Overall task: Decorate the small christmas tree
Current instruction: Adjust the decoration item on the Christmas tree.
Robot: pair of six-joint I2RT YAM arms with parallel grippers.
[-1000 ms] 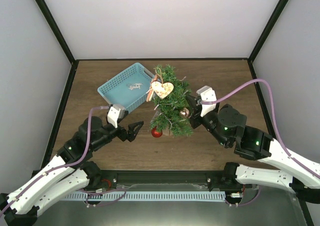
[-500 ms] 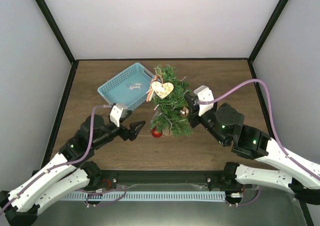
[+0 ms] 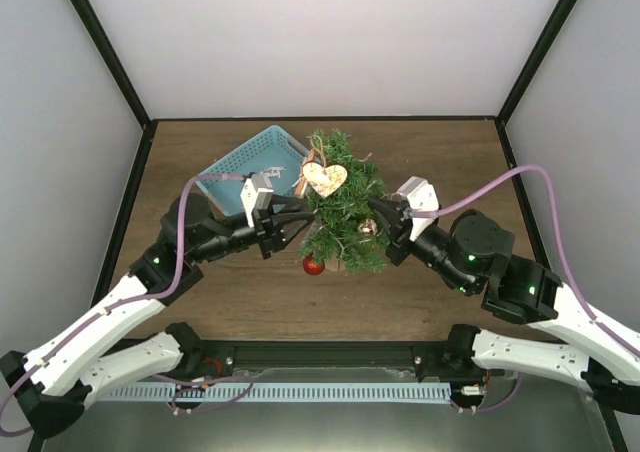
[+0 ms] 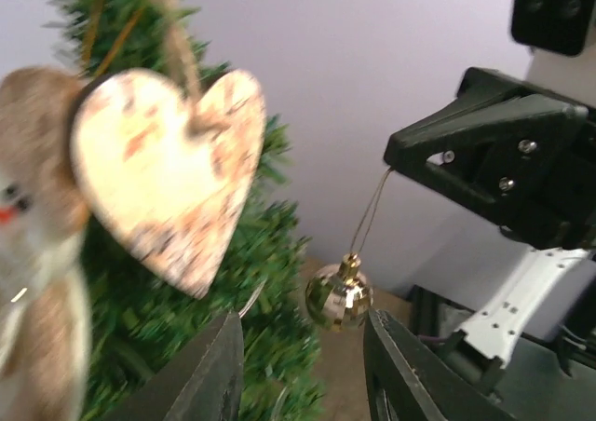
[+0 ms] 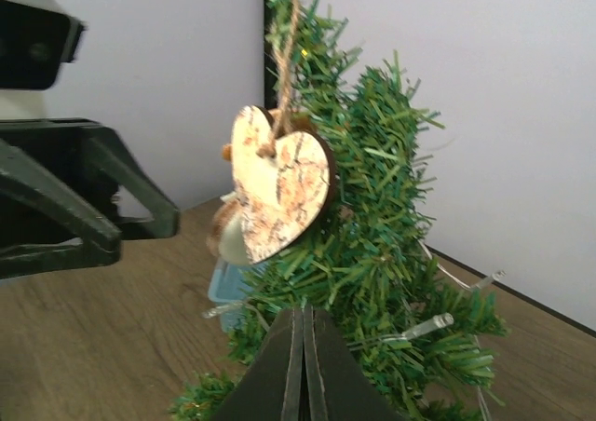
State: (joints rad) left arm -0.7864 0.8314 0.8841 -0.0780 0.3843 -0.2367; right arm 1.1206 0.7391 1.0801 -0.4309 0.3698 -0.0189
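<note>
Now small christmas tree [image 3: 342, 204] sits between spread left pincer [image 3: 297, 222], right pincer [image 3: 376, 212] gripping bauble [image 4: 340, 296].

Bright, even, diffuse light; faint shadows in the overhead view. The left wrist view is blurred: the wooden heart [image 4: 168, 174] at 9 o'clock is smeared, the gold bauble [image 4: 339, 295] soft. In the right wrist view the small christmas tree [image 5: 382, 244] is crisp.

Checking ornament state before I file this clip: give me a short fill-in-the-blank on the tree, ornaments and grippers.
The right gripper holds the gold ball by its ___.
The wooden ornament near the top of the tree is shaped like a ___.
The left gripper is ___.
The basket is coloured ___.
Missing words: string; heart; open; blue.
</note>
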